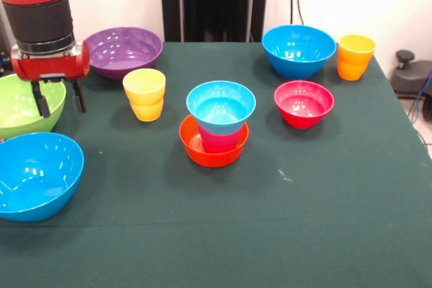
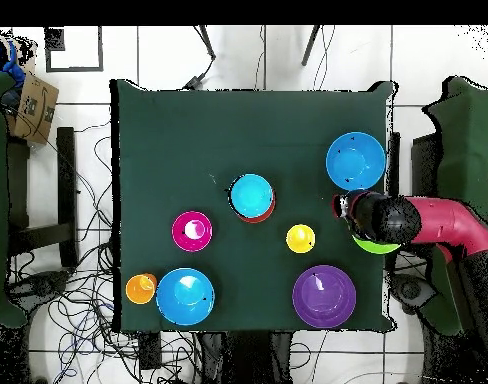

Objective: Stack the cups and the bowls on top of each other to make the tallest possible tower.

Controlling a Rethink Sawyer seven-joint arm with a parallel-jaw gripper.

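While the gripper (image 1: 59,97) hangs with fingers apart beside the lime green bowl (image 1: 19,102), a yellow cup (image 1: 144,94) stands between it and the tower (image 1: 217,123).

No readable text, label, brand, number or sign is seen in either view. Nothing is printed on the bowls, the cups or the arm, and no marking is carried by the bench cloth.
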